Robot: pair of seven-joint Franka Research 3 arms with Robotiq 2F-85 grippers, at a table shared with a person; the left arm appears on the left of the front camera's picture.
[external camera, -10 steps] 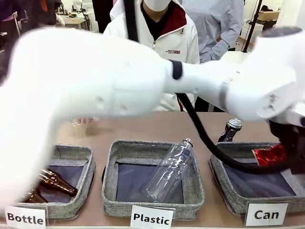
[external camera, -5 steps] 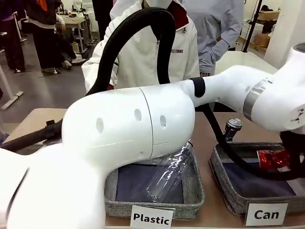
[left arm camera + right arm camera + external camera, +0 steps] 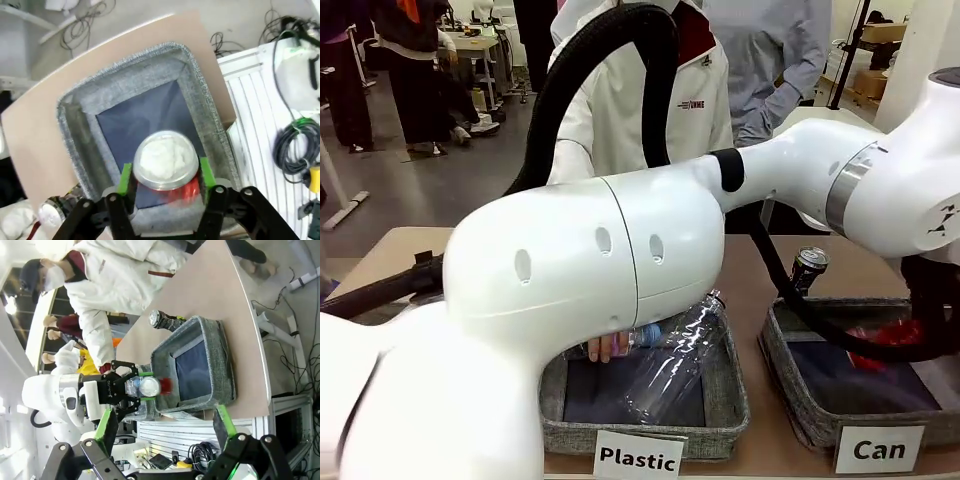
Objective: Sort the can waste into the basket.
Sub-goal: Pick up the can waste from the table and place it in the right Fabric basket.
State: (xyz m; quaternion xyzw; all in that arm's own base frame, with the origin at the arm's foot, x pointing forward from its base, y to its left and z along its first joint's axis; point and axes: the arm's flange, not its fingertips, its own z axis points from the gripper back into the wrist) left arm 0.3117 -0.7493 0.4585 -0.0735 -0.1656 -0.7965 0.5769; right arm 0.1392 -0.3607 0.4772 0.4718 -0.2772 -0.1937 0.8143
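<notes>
Releasing the crushed shiny red metal can (image 3: 165, 161) end-on, the left gripper (image 3: 164, 175) is opening its green pads (image 3: 124, 179) on both sides of it. It is hanging the can over the dark floor of the grey felt rectangular basket (image 3: 75, 107), which is sitting behind the white "Can" card (image 3: 879, 449) at the table's front right corner. The dark metal can with a silver top (image 3: 807, 268) is standing upright on the table just beside that basket's far left corner. The right gripper (image 3: 165, 422) is hovering well apart from the basket, fingers spread, nothing between them.

Obstructions: the left arm's white link (image 3: 570, 290) is covering much of the front view. A black hose (image 3: 620, 25) is drooping across the basket's left side, in front of the red can. In the neighbouring grey felt basket carded "Plastic" (image 3: 735, 400), a clear plastic bottle (image 3: 675, 365) is leaning on the far right rim.

Versus 0.5 s ago: a person's hand (image 3: 603, 347) is now reaching into the Plastic basket's far left corner, clasping a clear bluish item I cannot identify. The red can is showing blurred where it was sharp.

Versus 1.0 s ago: the arm is now hiding the "Bottle" basket.

Surface and room: the tan table top (image 3: 30, 150) is showing plain around the basket, and loose cables (image 3: 285, 150) are lying on grey floor past its edge. People are standing in the open workroom beyond the far edge.
</notes>
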